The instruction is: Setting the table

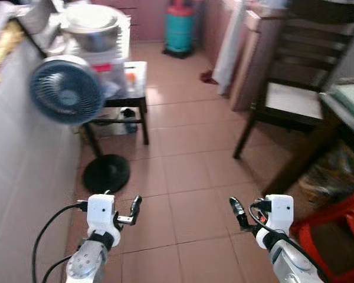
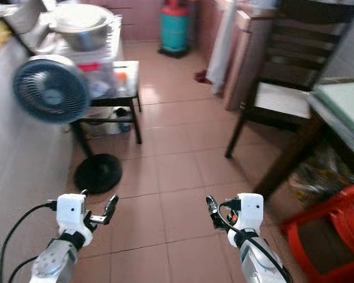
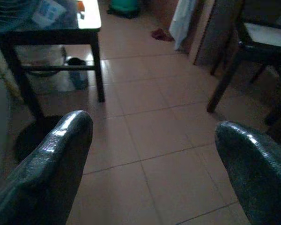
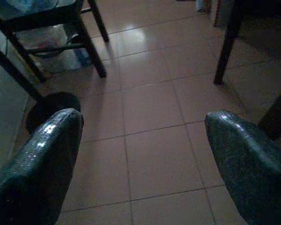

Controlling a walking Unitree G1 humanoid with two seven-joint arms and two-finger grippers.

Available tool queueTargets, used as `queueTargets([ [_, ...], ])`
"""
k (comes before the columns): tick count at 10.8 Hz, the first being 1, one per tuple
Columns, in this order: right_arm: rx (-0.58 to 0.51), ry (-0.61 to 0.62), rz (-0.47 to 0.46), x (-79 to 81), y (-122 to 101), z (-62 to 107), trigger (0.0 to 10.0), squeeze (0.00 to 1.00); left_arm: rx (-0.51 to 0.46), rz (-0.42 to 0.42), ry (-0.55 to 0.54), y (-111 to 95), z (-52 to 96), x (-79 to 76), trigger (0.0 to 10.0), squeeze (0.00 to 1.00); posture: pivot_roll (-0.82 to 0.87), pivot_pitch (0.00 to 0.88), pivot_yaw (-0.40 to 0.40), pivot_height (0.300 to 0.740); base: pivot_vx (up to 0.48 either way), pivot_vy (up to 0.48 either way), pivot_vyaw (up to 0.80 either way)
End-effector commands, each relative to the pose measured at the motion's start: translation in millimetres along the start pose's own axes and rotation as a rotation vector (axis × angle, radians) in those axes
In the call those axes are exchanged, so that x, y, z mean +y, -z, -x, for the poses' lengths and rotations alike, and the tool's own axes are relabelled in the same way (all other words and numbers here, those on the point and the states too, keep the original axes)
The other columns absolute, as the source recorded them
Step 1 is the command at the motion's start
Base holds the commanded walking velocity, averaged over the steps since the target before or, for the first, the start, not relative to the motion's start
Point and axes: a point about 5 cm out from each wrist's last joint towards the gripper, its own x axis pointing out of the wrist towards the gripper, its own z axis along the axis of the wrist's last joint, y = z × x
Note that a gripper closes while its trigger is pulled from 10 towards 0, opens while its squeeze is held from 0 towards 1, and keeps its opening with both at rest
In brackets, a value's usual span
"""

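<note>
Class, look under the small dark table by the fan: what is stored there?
Under the small table stand a dark bottle and a pale bucket on the floor; the fan hides the rest.

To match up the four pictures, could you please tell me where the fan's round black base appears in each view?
Left eye view: the fan's black base sits on the tiles at left, near the wall.
Right eye view: same spot, at left.
Left wrist view: a dark disc on the floor by the small table.
Right wrist view: a dark disc by that table.
Shared landmark: the small table's dark front leg.
</note>
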Motion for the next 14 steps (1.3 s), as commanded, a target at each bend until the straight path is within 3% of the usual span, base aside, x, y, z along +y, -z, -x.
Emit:
queueTargets([
  [1,-0.013,0.005,0.014,0.8,-3,-2.3,10.0,0.00,-0.020,0.010,-0.032,-2,-2.2,5.5,10.0,0.00,-0.07,0.091,0.016,0.740,0.000,0.000,-0.80],
  [2,-0.035,-0.007,0.041,7.2,-8,-6.5,10.0,0.00,-0.035,0.033,-0.036,-4,-5.9,5.2,10.0,0.00,-0.07,0.089,0.020,0.740,0.000,0.000,-0.80],
  [3,-0.045,-0.013,0.042,10.4,-11,-8.2,10.0,0.00,-0.047,0.004,-0.022,-6,-6.9,3.2,10.0,0.00,-0.07,0.091,0.023,0.740,0.000,0.000,-0.80],
  [6,-0.084,0.027,0.044,7.3,-19,-10.1,10.0,0.00,-0.081,0.006,-0.030,-13,-10.5,7.4,10.0,0.00,-0.06,0.096,0.020,0.740,0.000,0.000,-0.80],
  [8,-0.116,0.028,0.060,11.3,-22,-7.5,10.0,0.00,-0.092,-0.053,-0.018,-16,-8.3,11.0,10.0,0.00,-0.05,0.102,0.030,0.740,0.000,0.000,-0.80],
  [12,-0.139,0.059,0.038,14.1,-16,-7.1,10.0,0.00,-0.083,-0.079,-0.016,-15,-8.4,8.4,10.0,0.00,-0.05,0.091,0.087,0.740,0.000,0.000,-0.11],
  [14,-0.133,0.085,0.040,12.1,-15,-0.8,10.0,0.00,-0.084,-0.082,-0.001,-17,-12.6,9.3,10.0,0.00,-0.07,0.087,0.057,0.740,0.000,0.000,0.00],
])
